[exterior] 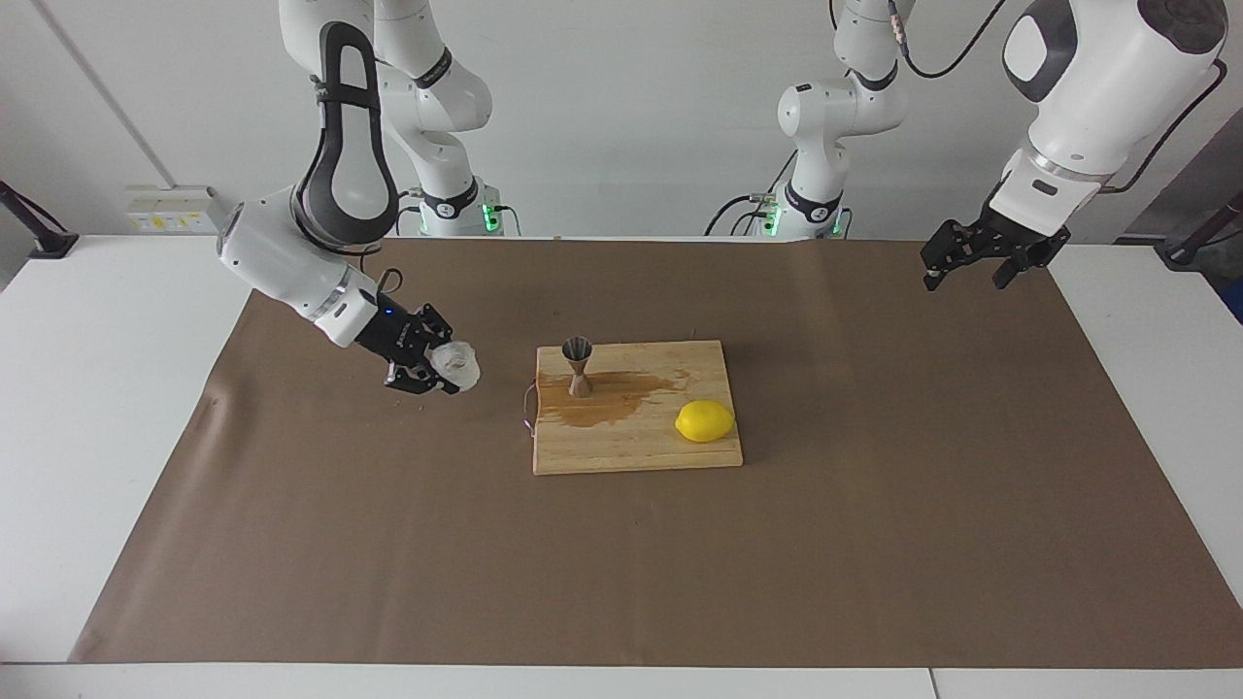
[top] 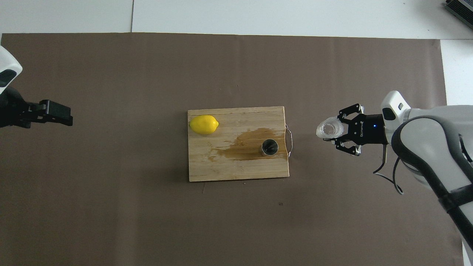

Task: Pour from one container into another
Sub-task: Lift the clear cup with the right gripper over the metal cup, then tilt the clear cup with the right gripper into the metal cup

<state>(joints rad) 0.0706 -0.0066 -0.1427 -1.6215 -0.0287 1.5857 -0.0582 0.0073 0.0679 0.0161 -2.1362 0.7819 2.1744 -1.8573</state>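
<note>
Starting at your right arm's end of the table, you have the right gripper (exterior: 439, 370) raised over the brown paper cover (exterior: 388, 544), its fingers pinched on the clear cup (exterior: 455, 366). The cup hangs in the air, tipped toward the board, over the paper between that end of the table and the wooden cutting board (exterior: 631, 451).

Next you come to the board, lying mid-table. The steel jigger (exterior: 578, 366) stands upright on its corner nearest the robots and toward the right arm's end, at the edge of a dark wet stain (exterior: 607, 398) that spreads across the wood. A lemon (exterior: 704, 421) lies on the board toward the left arm's end, farther from the robots than the jigger and well apart from it.

Last, your left gripper (exterior: 962, 267) waits in the air over the paper's edge at the left arm's end, fingers spread and holding nothing.
</note>
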